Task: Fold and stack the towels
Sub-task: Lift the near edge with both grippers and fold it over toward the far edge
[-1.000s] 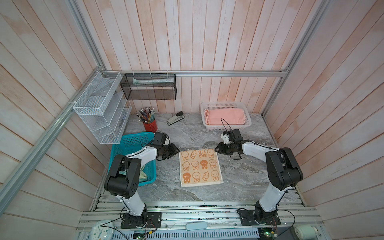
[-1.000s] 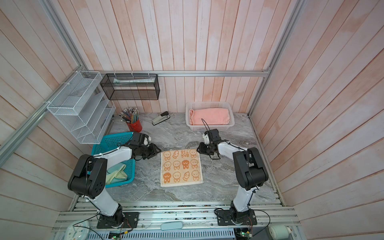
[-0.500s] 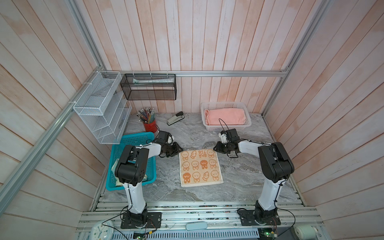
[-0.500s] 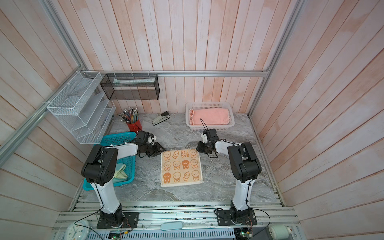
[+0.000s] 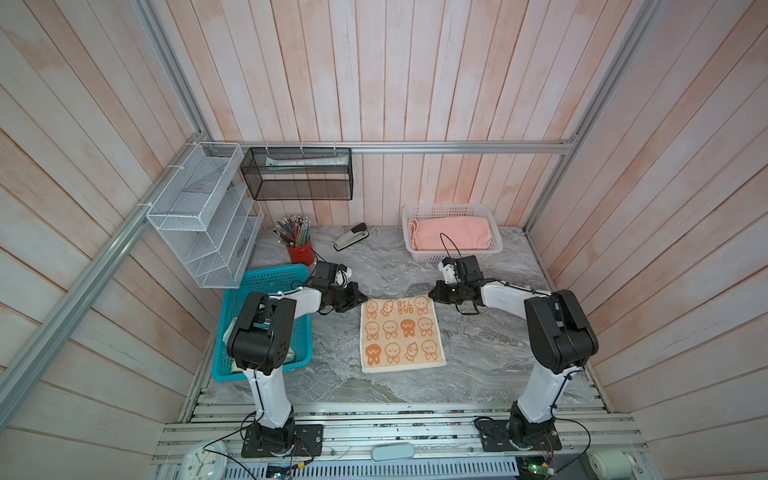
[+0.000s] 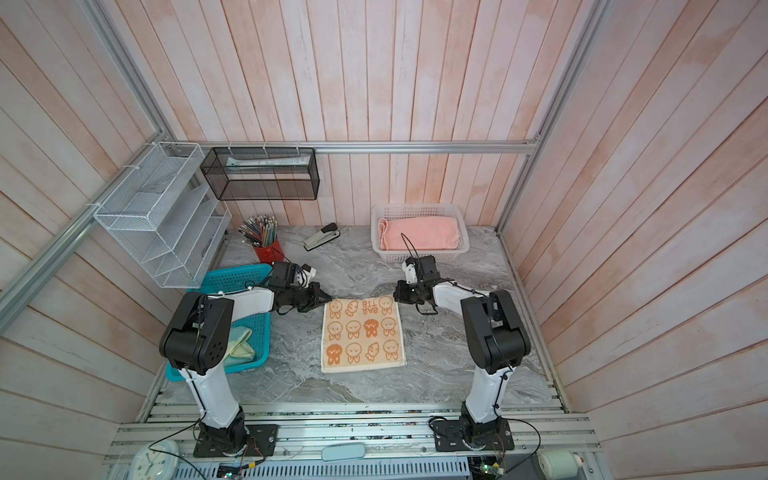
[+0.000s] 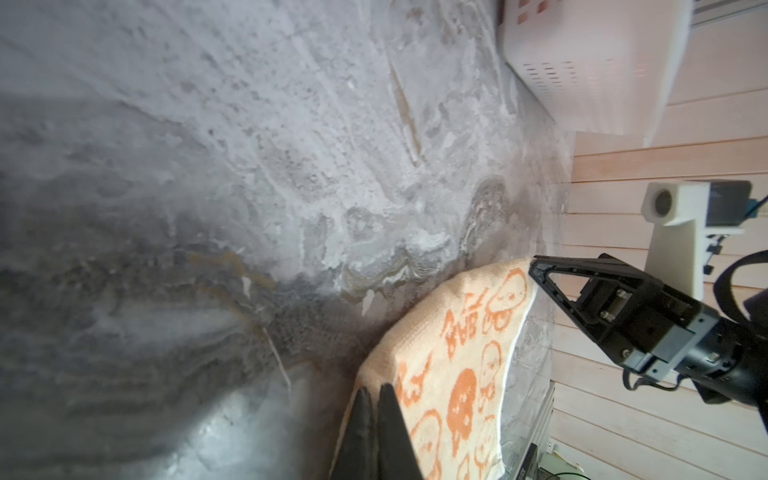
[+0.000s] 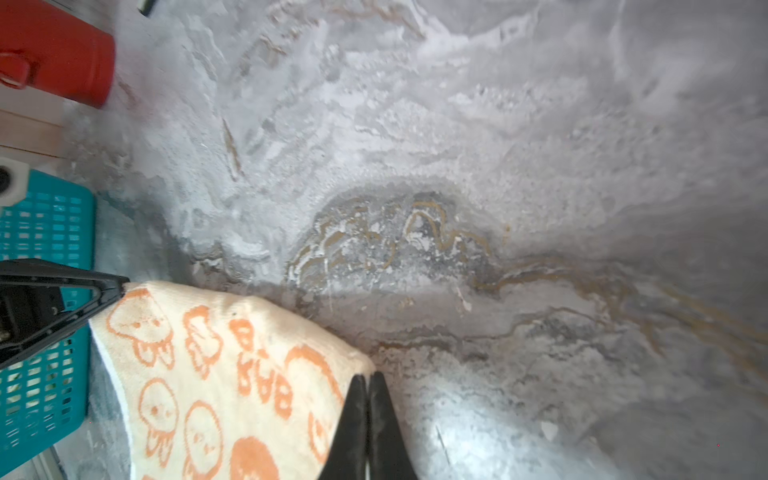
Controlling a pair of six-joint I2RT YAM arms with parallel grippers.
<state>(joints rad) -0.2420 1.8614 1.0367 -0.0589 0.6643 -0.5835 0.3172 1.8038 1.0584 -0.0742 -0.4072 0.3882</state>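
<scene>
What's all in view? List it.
bunny towel: 1, orange-cream, mid-table
pink towel: 1, salmon, in white basket
yellow towel: 1, pale, in teal basket
white basket: 1, white, back right
teal basket: 1, teal, left edge
cup: 1, red, pencils inside, back left
stapler: 1, grey-black, back centre
black rack: 1, black, back wall
white rack: 1, white, left wall
table: 1, grey marble
left gripper: 1, black, shut on bunny towel's far-left corner
right gripper: 1, black, shut on far-right corner

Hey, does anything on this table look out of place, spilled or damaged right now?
Nothing stands out. The bunny towel lies flat, left end effector and right end effector pinching its far corners; the pink towel sits folded in the white basket.
</scene>
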